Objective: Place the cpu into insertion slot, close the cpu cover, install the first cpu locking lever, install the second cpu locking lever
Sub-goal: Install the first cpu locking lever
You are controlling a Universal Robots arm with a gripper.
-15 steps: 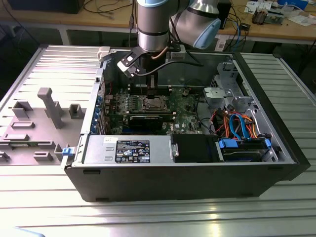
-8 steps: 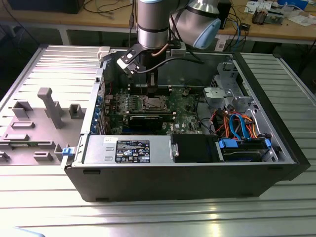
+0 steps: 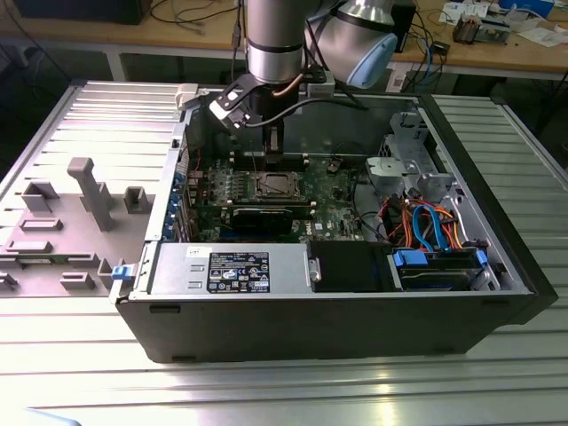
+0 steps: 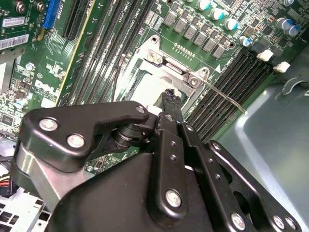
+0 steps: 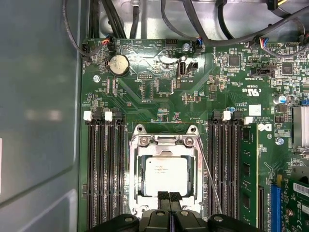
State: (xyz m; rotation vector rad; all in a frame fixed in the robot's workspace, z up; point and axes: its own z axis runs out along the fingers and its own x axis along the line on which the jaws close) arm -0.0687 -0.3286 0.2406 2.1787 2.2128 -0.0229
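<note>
The cpu (image 5: 166, 176) lies flat in the insertion slot (image 5: 166, 139), apparently under the lowered cpu cover (image 5: 195, 169). The tool (image 5: 168, 199), tips pressed together on nothing, hangs over one edge of that slot (a thin locking lever (image 5: 211, 186) runs along the slot's side).

In the first wrist view the fingers (image 5: 164, 200), pressed together, cover the near edge of the cpu (image 5: 161, 173) and cpu cover (image 5: 136, 169); the picture's edge cuts off their base. In the second wrist view the gripper (image 4: 171, 96) body hides only the near part of the insertion slot (image 4: 166, 72). In the exterior view the arm (image 3: 275, 44) is cut off above.
</note>
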